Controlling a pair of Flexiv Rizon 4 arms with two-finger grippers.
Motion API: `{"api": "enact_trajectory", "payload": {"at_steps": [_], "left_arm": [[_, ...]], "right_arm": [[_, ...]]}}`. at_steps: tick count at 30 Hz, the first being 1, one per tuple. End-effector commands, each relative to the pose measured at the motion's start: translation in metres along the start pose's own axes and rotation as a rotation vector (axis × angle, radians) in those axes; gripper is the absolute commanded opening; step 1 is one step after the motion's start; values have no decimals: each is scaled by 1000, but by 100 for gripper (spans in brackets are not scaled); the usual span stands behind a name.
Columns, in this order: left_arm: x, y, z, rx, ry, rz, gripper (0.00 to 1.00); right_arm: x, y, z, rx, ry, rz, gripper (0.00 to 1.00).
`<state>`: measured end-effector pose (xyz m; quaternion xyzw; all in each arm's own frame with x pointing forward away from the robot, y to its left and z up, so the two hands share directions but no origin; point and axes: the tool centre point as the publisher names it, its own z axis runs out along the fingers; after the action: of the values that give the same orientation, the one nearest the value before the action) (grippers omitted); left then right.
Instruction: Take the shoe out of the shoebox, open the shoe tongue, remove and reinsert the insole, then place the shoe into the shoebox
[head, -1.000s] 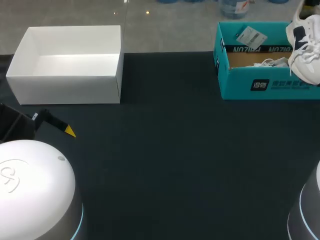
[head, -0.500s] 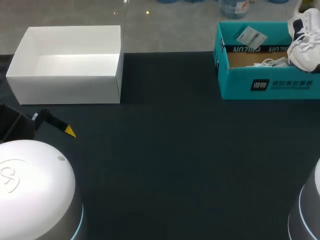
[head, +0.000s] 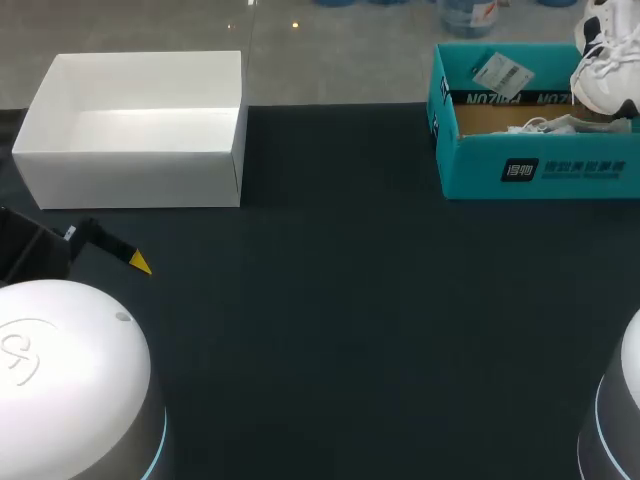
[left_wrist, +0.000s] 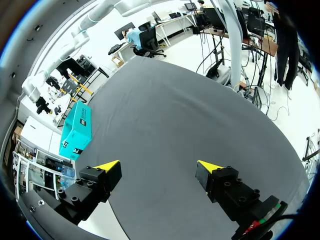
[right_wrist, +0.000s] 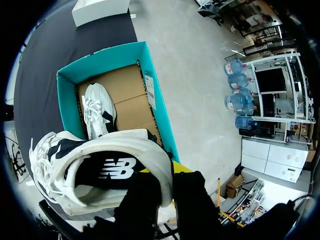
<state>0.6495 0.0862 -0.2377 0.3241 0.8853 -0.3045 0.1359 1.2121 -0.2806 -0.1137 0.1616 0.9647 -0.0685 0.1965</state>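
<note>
Between the fingers of the right end effector (right_wrist: 165, 175), clamped at the heel collar, hangs the shoe (right_wrist: 100, 170), with the shoebox (right_wrist: 100, 60) beyond. Judged light with a soft upper; the stiffer collar suits gripping. Left end effector (left_wrist: 158, 165) spread wide, empty.

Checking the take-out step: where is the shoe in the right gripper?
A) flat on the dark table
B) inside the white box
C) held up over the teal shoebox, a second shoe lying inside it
C: the right gripper grips the shoe by its heel rim, with the teal shoebox under it and the second shoe on the box floor.
</note>
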Motion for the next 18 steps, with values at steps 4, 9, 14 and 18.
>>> {"api": "enact_trajectory", "payload": {"at_steps": [4,9,14,18], "left_arm": [[0,0,0,-1,3,0,100],[0,0,0,-1,3,0,100],[0,0,0,-1,3,0,100],[0,0,0,-1,3,0,100]], "right_arm": [[-6,1,-1,4,28,-1,0],[-6,1,-1,4,28,-1,0],[-20,0,7,137,9,198,0],[-38,-2,-3,212,-22,458,0]]}}
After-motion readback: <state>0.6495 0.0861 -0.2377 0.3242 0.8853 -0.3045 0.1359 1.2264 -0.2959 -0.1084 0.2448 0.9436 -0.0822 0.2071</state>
